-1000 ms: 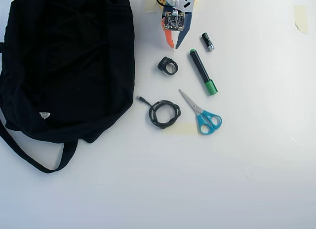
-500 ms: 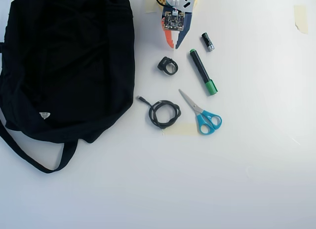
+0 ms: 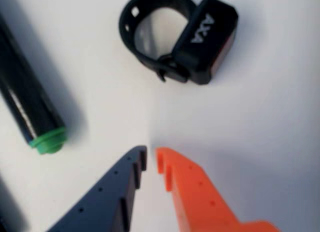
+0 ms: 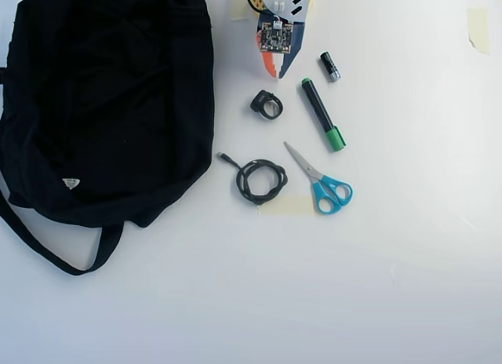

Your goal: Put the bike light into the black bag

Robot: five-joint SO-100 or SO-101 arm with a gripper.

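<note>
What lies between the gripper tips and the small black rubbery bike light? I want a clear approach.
Nothing: in the wrist view only bare white table separates the gripper from the bike light; the overhead view agrees.

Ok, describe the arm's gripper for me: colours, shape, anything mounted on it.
The gripper has two tapering, pointed fingers, one dark navy blue and one bright orange. Both have stepped, toothed inner edges and small round holes along their faces. In the overhead view, a small dark circuit board sits on top of it, with white parts and a black cable behind.
</note>
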